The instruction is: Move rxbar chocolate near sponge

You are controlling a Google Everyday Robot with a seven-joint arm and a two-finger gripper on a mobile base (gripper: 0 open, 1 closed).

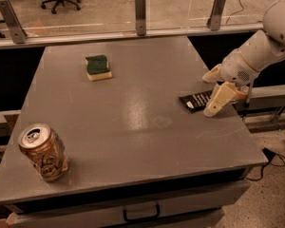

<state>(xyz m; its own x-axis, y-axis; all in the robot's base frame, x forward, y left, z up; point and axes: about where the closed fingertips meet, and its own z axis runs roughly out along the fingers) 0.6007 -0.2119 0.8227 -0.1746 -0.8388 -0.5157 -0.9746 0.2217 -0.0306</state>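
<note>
The rxbar chocolate (196,100), a flat black wrapper with white lettering, lies near the table's right edge. My gripper (213,87) reaches in from the right on a white arm, just above the bar's right end. Its two cream fingers are spread apart: one finger (218,99) covers the bar's right end, the other sits behind it toward the far side. The sponge (98,67), dark green on top with a pale base, sits far off at the back left of the table.
A tan soda can (43,152) stands upright at the front left corner. The grey table (133,127) has a glass barrier with metal posts (140,13) along its far edge. A drawer handle (141,214) shows below the front edge.
</note>
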